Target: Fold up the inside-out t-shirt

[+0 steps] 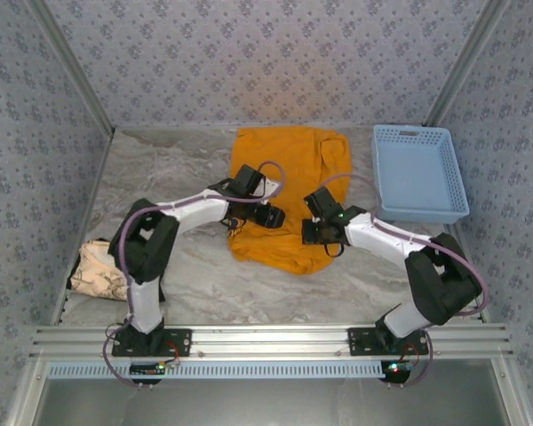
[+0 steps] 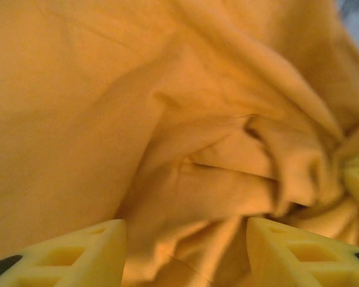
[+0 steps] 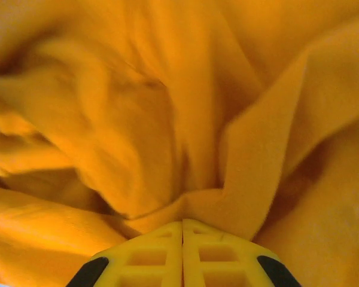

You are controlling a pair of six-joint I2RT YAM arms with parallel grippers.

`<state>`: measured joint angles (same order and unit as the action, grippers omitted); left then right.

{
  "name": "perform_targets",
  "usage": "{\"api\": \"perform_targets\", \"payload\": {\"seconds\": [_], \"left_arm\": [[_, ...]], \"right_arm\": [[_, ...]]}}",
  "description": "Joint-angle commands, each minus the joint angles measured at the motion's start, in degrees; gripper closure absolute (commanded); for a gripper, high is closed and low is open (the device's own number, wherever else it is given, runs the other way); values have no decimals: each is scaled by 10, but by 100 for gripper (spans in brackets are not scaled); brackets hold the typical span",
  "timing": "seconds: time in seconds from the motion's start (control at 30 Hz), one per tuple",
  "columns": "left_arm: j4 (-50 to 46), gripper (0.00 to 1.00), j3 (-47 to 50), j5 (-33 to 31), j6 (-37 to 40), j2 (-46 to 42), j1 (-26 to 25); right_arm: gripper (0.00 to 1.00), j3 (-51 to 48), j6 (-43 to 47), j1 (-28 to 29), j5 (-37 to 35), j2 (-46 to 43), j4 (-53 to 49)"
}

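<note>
The inside-out t-shirt (image 1: 289,160) is a plain orange-yellow heap at the middle back of the table, rumpled along its near edge. My left gripper (image 1: 274,216) hovers over its left middle. In the left wrist view the left gripper (image 2: 185,251) is open, its yellow fingers (image 2: 78,251) standing on either side of loose folds of the t-shirt (image 2: 78,89). My right gripper (image 1: 313,232) is at the shirt's near right part. In the right wrist view the right gripper (image 3: 182,222) is shut, with a bunched fold of the t-shirt (image 3: 239,149) drawn into its tips.
A light blue basket (image 1: 417,173) stands at the back right, close to the shirt. A beige cloth (image 1: 98,271) lies crumpled at the near left by the left arm's base. Patterned walls enclose the table on three sides. Bare table lies in front of the shirt.
</note>
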<state>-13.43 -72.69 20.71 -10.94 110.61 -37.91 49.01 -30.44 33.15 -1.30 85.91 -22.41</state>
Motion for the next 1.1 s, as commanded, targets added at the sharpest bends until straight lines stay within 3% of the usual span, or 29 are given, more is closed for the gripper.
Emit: {"api": "perform_targets", "payload": {"seconds": [0.0,0.1,0.2,0.27,0.37,0.5,0.67,0.73,0.9,1.0,1.07], "left_arm": [[-11,43,-32,-27,40,30,-17],[-19,49,-37,-28,52,51,-25],[-48,76,-42,-19,35,45,-21],[-63,89,-34,5,20,19,-19],[-58,100,-9,51,-11,-37,-18],[-14,100,47,78,-63,-105,-15],[136,100,163,126,-169,-173,-2],[173,100,193,145,-194,-190,3],[204,100,229,200,-246,-204,17],[207,100,247,207,-271,-207,32],[198,100,249,211,-280,-201,40]], "right_arm": [[93,-45,-45,-9,-38,-36,-62],[95,-76,-51,-28,-28,-66,-81],[95,-48,-21,-35,-10,-108,-116],[87,-9,16,-34,27,-136,-118],[75,45,33,-28,76,-135,-95],[61,71,27,-8,98,-70,-27],[64,68,-1,6,30,8,7],[71,49,-4,6,35,21,14],[100,-7,-12,-9,-40,16,-2],[99,-29,21,-31,-18,-23,-6],[79,-34,58,-25,41,-78,-5]]}}
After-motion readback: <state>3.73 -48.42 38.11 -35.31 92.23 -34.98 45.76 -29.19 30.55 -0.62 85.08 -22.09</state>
